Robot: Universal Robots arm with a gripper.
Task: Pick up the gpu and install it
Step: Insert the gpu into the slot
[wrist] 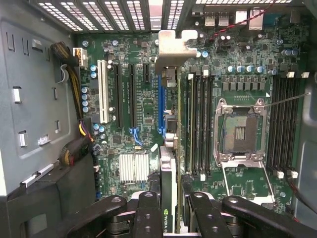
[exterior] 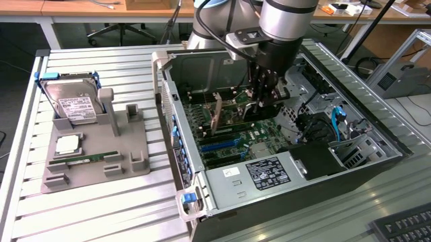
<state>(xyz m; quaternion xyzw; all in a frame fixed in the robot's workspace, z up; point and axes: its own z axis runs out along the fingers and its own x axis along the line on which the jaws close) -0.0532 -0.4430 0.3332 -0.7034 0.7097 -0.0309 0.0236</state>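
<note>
Gpu [wrist: 168, 163] stands edge-on over the motherboard [wrist: 138, 99], our hand [wrist: 171, 210] clamped on it, aligning card with slot.

The computer case [exterior: 283, 166] lies on the table [exterior: 101, 212], with the parts holder [exterior: 94, 151] at the exterior view's left.

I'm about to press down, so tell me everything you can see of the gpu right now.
The gpu is a thin dark card seen edge-on, standing upright over the motherboard's expansion slots inside the open computer case. Its silver metal bracket sits at the far end, by the case's rear vents. The gripper clamps its near end, a finger on each face. Whether it is fully seated cannot be told.
</note>
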